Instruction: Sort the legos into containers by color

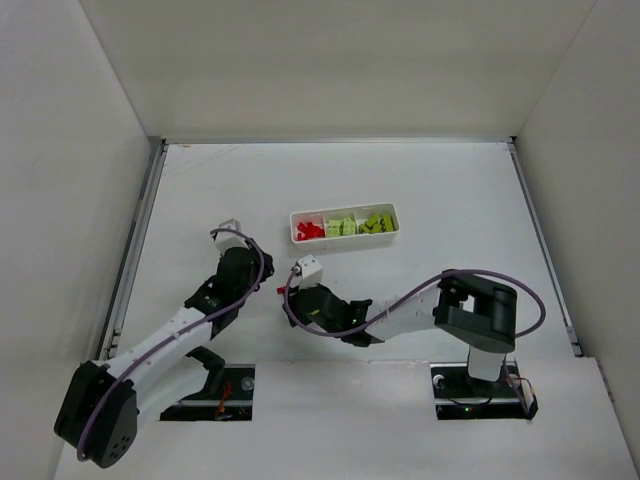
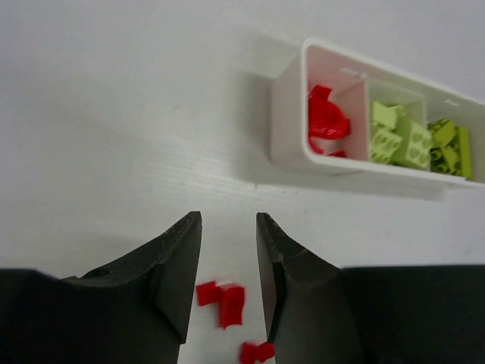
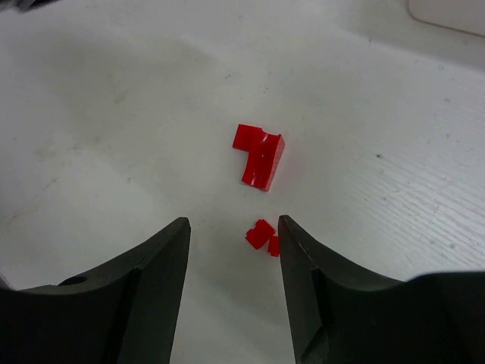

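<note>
A long white tray (image 1: 345, 241) lies beyond both arms. Its left compartment holds red legos (image 1: 309, 230); the middle (image 1: 342, 226) and right (image 1: 379, 221) compartments hold yellow-green legos. Loose red legos (image 1: 281, 290) lie on the table between the grippers. My left gripper (image 2: 227, 221) is open and empty, with a red L-shaped piece (image 2: 222, 299) and a smaller red piece (image 2: 257, 352) on the table between its jaws. My right gripper (image 3: 233, 224) is open and empty; the small red piece (image 3: 263, 236) lies by its right finger and the L-shaped piece (image 3: 260, 155) just ahead.
The tray's near wall (image 2: 287, 121) stands ahead and right of my left gripper; its corner (image 3: 447, 11) shows at the right wrist view's top right. My left gripper (image 1: 262, 283) and right gripper (image 1: 296, 297) are close together. White walls enclose the table.
</note>
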Available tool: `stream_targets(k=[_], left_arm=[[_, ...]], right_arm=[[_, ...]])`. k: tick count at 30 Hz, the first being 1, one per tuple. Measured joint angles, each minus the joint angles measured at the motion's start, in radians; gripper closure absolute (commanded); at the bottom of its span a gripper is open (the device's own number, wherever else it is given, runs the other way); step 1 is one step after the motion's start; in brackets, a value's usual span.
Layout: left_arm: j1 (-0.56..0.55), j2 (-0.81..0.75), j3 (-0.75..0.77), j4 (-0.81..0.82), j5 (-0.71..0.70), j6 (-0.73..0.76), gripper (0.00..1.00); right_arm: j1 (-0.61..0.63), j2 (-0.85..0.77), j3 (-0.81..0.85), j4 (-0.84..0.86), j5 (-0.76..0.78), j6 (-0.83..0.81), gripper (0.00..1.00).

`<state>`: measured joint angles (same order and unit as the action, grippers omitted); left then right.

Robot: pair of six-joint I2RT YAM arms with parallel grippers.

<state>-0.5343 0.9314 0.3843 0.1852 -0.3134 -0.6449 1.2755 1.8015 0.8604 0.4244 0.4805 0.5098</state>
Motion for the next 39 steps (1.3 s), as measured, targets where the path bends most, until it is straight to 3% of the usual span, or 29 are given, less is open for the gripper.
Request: stream_targets(k=[11,21,25,35,39], left_arm=[[-0.002,-0.191,-0.102,-0.163,0.008,-0.069,0.69],[-0.056,-0.188,-0.138,-0.209,0.008,-0.108,0.7],[-0.067,-0.187,-0.139,-0.209,0.003,-0.112,0.7],[-0.118,-0.124,-0.138,-0.212,-0.009,-0.113,0.68],[-0.152,-0.086,-0.134,-0.206,-0.027,-0.113,0.67]], right_arm=[[-0.082,0.137,0.109,-0.022,-0.044,-0.036,0.5],[-0.082,0.17,0.164,-0.057,-0.04,-0.064,0.69],[-0.082,0.167,0.163,-0.063,-0.032,-0.064,0.72],[-0.092,-0.05,0.055,-0.094,-0.017,-0.069,0.73],[-0.161,-0.138,0.04,-0.089,-0.018,-0.087,0.73]])
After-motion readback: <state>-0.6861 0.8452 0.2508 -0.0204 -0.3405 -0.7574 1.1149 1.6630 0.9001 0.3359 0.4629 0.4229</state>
